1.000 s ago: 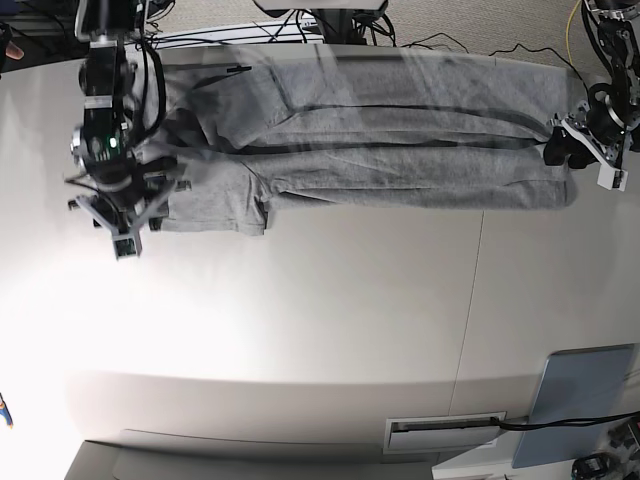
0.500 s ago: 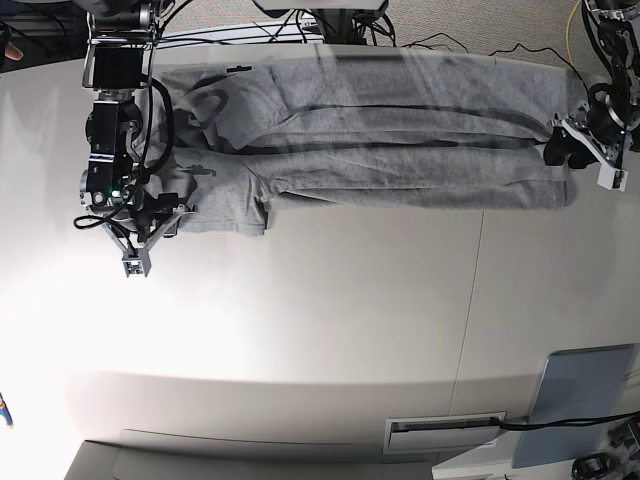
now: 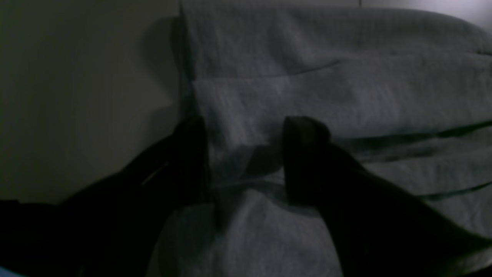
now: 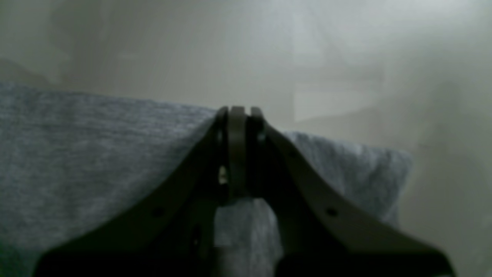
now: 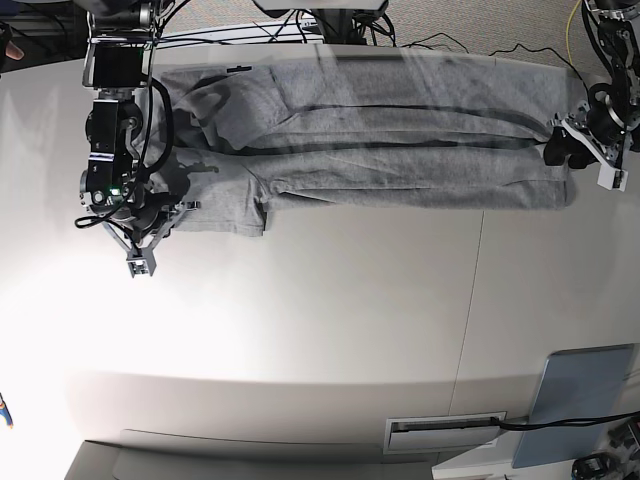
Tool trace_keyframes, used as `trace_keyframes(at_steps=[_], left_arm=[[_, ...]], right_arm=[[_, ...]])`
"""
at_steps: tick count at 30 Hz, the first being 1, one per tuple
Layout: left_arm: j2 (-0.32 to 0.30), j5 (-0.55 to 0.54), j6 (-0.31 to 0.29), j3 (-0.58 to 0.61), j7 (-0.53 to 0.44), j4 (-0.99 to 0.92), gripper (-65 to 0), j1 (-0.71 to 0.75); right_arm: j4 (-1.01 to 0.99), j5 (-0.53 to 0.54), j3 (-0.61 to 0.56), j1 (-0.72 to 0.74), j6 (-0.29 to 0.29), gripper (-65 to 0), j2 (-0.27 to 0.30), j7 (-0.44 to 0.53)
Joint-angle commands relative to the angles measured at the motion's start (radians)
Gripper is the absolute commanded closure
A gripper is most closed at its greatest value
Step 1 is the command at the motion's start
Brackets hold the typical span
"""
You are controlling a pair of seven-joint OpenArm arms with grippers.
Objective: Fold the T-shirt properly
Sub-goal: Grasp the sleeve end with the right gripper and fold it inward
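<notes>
Grey T-shirt folded lengthwise, wrinkled, stretched flat along table's far edge.

A broad, pale surface fills the base view, glossy enough to throw a bright glare over its left half, with a thin seam running down it right of centre. Along its far edge lies the T-shirt, heather grey, stretched out lengthwise in a long band with dark creases along its folds; a short sleeve juts toward the near side at its left end. At the near right corner a flat blue-grey panel lies on it, beside a white slotted strip.
</notes>
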Motion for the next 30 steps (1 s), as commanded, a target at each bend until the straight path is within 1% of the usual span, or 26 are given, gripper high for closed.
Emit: trace_keyframes(at_steps=[1,6,11,14,18,21,26,30], left_arm=[[-0.023,-0.014,-0.003,-0.01,-0.015,0.016,-33.3,-0.005],[-0.023,-0.012,-0.003,-0.01,-0.015,0.016,-33.3,-0.005],[-0.023,0.005,-0.003,-0.01,-0.015,0.016,-33.3,-0.005],[-0.023,0.008,-0.003,-0.01,-0.015,0.016,-33.3,-0.005],[-0.023,0.008,-0.003,-0.01,-0.015,0.016,-33.3,-0.005],[-0.023,0.008,-0.003,-0.01,-0.014,0.016,-33.3,-0.005],[-0.023,0.008,-0.003,-0.01,-0.007,0.016,-33.3,-0.004],[-0.023,0.008,-0.003,-0.01,-0.008,0.016,-33.3,-0.004]], right_arm=[[0.047,-0.003,0.003,0.022,0.008,0.0,0.011,0.006],[0.248,-0.021,0.003,-0.012,0.038,0.0,0.011,-0.042],[0.466,-0.02,0.003,-0.146,0.043,0.0,0.011,-0.045],[0.584,-0.014,0.003,-0.234,0.074,0.0,0.011,-0.043],[0.721,0.055,0.003,-0.348,0.111,0.0,0.011,-0.043],[0.787,0.13,0.003,-0.418,0.148,0.0,0.011,-0.044],[0.812,0.25,0.003,-0.502,0.197,0.0,0.011,-0.055],[0.812,0.359,0.003,-0.563,0.256,0.0,0.011,-0.073]])
